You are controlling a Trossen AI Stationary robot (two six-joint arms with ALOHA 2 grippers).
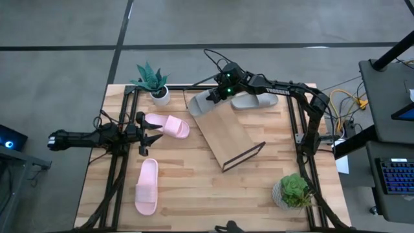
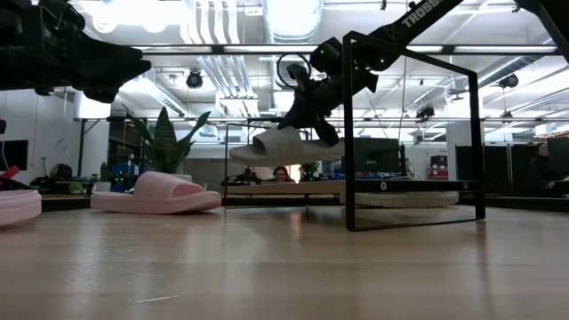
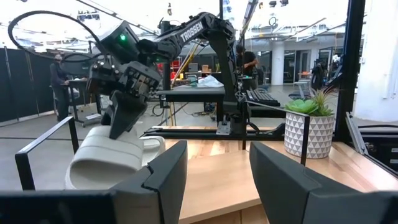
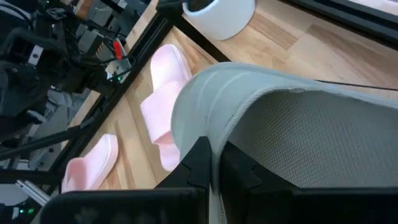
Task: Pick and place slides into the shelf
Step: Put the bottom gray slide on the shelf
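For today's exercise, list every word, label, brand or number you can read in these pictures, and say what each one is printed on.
"TROSSEN" on the right arm, seen from the left wrist.
"TROSS", cut off by the picture's edge, on that arm in the low view.
White lettering on that arm in the high view: too small to read.
Nothing readable on the slides, the shelf or the plant pots.
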